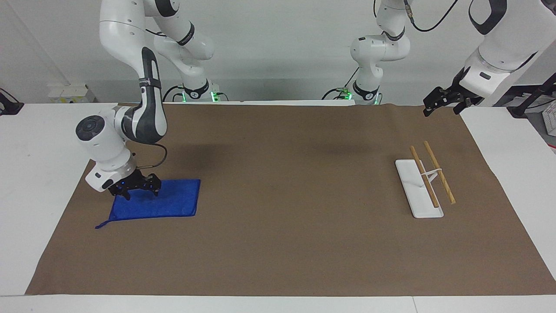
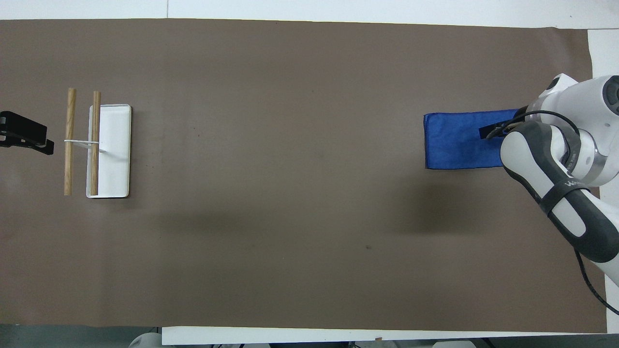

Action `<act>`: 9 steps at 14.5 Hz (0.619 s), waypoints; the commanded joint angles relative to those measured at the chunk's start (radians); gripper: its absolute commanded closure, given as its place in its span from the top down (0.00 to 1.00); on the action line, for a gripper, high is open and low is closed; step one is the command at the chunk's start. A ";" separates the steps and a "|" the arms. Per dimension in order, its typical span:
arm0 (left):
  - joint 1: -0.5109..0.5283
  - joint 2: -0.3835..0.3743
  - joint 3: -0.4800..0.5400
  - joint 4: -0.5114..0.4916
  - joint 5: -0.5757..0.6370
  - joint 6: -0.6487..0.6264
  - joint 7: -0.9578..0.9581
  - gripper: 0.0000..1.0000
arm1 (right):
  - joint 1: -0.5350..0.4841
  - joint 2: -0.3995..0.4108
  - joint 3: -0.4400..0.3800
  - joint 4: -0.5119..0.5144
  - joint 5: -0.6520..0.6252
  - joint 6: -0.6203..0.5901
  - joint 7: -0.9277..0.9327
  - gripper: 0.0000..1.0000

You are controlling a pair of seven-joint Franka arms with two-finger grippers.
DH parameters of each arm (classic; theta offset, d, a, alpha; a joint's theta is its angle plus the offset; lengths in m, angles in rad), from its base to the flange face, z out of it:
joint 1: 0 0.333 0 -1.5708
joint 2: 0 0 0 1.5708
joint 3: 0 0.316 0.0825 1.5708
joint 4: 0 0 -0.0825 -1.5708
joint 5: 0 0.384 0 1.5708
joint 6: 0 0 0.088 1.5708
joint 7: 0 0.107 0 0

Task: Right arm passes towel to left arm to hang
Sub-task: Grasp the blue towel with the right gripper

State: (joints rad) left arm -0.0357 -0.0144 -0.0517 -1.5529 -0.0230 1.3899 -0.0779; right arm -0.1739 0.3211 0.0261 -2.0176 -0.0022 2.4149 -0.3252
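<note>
Brown matting (image 1: 278, 243) covers the white table, against a plain pale wall with both arm bases at the table's edge. Low over the middle of the towel (image 1: 169, 201), the right gripper (image 1: 138, 190) hangs with its fingers spread and nothing held; whether the tips touch the cloth cannot be told. Flat on the matting beneath it, the towel looks light, soft and limp, so it should sag once lifted; a pinch at the middle of the cloth under the fingers seems the best hold. At the table's other end, the left gripper (image 1: 443, 103) waits in the air above the matting's corner, its fingers apparently parted, near the wooden-barred rack (image 1: 423, 184).
</note>
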 commanded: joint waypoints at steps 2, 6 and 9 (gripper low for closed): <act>0.007 -0.013 -0.007 -0.021 0.014 0.017 0.004 1.00 | -0.024 -0.004 0.015 -0.050 -0.016 0.056 -0.025 0.97; 0.007 -0.013 -0.007 -0.021 0.014 0.017 0.004 1.00 | -0.027 0.000 0.015 -0.059 -0.016 0.061 -0.025 0.80; 0.007 -0.013 -0.007 -0.021 0.014 0.017 0.004 1.00 | -0.027 0.000 0.015 -0.059 -0.016 0.055 -0.025 0.36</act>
State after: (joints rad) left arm -0.0357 -0.0144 -0.0517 -1.5529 -0.0230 1.3899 -0.0779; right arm -0.1779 0.3251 0.0261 -2.0583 -0.0022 2.4558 -0.3352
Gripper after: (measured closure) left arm 0.000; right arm 0.260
